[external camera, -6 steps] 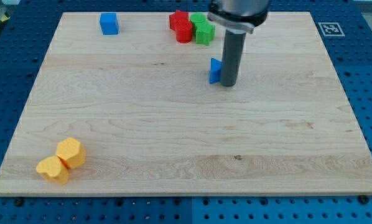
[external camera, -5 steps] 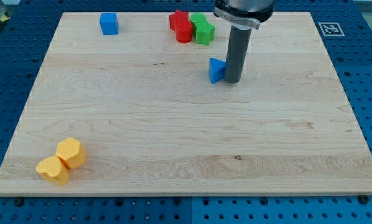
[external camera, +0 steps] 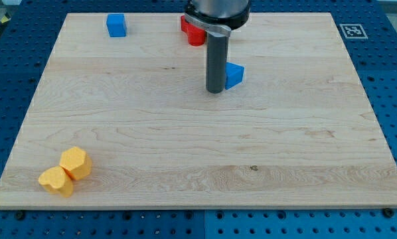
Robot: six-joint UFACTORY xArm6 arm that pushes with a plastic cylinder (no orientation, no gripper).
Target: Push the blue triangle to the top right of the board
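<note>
my tip [external camera: 216, 91] touching blue triangle [external camera: 234, 75], its left | blue cube [external camera: 116, 25]: 1 | yellow blocks [external camera: 66, 172]: 2 | red blocks [external camera: 192, 31]: 2

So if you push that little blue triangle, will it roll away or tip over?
Probably neither. The blue triangle sits low with flat faces, so it should slide on the smooth wooden board rather than roll. It looks small and light, so it may twist if pushed off-centre. My tip is close on the view's left of it.
</note>
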